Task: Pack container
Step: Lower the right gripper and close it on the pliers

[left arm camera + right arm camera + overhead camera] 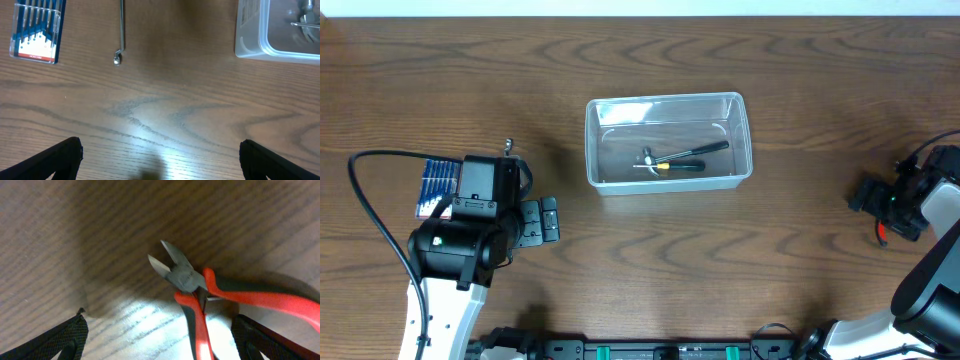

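There was one container (667,140), one blue pack of tools (37,32), one thin metal key (121,30) and one pair of red-handled cutters (200,287). Ahead of the left gripper (160,160) and off to its right sat the container, with a few small tools inside, their number unclear. The pack lay ahead to its left, the key between the two. The left arm leaned over the wooden table (720,290), fingers spread wide, holding nothing. The right gripper (160,340) hung low over the cutters, fingers also wide, one red handle lying between them unclamped.
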Available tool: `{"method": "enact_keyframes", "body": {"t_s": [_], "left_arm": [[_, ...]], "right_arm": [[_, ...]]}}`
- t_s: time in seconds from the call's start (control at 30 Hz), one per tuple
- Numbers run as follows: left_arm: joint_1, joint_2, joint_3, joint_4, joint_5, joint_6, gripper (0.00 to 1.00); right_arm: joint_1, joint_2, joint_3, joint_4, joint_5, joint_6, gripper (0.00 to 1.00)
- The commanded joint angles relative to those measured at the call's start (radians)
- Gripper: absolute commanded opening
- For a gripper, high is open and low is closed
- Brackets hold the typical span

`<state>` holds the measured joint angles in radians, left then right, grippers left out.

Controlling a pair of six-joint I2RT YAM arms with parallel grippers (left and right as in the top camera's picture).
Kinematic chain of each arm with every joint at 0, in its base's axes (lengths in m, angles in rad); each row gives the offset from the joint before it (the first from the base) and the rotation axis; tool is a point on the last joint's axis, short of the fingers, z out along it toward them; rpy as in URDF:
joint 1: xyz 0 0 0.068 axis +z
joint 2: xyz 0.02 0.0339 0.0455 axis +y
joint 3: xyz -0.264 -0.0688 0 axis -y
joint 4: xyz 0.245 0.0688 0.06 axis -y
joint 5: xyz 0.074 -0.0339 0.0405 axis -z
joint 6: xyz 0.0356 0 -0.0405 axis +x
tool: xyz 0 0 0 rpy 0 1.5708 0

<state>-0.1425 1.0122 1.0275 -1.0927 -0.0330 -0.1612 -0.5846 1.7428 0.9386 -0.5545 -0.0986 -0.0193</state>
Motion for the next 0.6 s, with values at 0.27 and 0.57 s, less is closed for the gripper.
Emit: {"method": "enact_keyframes", "body": {"t_s": [0.27, 0.57], "left_arm": [[-0.005, -0.002, 0.019, 0.003, -0.002, -0.016, 0.98], [-0.005, -0.002, 0.019, 0.002, -0.002, -0.016, 0.98]], "right_arm": [[0.010, 0.027, -0.006, 0.003, -0.030, -0.019, 0.66], [0.010, 0.027, -0.006, -0.010, -0.030, -0.019, 0.43]]}}
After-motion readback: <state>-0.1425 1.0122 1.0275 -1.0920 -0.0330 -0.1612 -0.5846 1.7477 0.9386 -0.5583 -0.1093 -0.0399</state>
